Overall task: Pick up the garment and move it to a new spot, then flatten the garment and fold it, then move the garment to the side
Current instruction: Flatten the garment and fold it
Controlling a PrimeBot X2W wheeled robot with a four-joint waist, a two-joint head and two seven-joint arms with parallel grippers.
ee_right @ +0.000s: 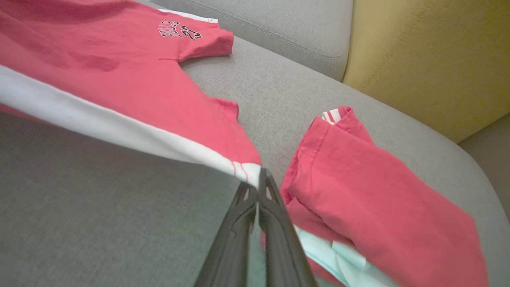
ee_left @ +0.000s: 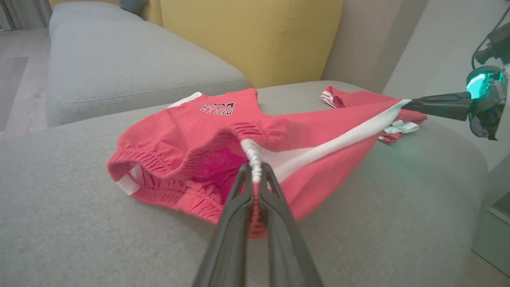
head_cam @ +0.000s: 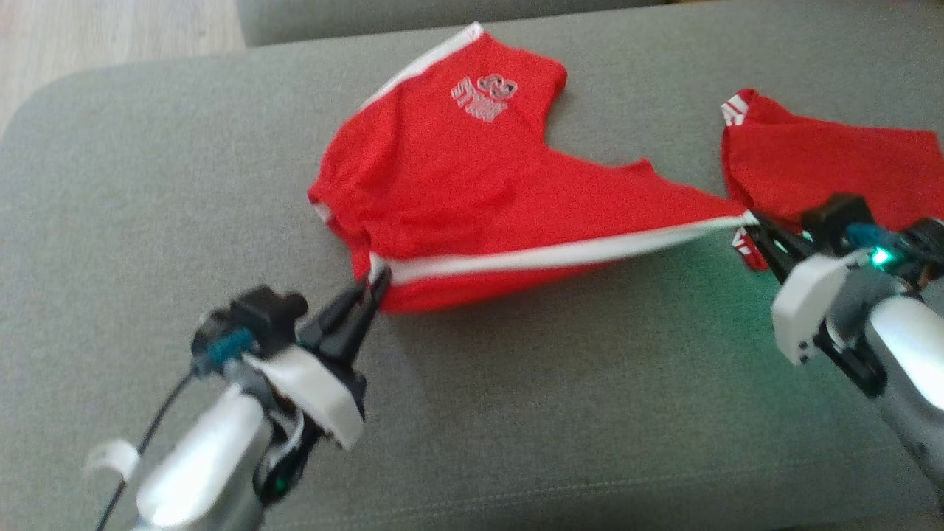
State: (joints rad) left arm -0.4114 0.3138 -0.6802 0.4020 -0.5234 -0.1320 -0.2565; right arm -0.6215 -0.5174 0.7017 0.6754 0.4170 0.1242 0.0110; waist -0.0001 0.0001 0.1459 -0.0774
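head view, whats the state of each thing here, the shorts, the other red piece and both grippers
red shorts with a white side stripe, pulled taut along the stripe between both grippers, rest rumpled on the grey fabric cushion
second red cloth garment, folded, lying unheld
left gripper, shut on the waistband
right gripper, shut on the stripe's hem end

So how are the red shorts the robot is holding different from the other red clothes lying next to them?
The shorts are pinched by the left gripper and right gripper; the other garment lies on the couch, not gripped. The shorts are stretched out, white stripe pulled tight; the other garment is folded over. The shorts show printed lettering; the other garment shows none. Both are red with white trim.
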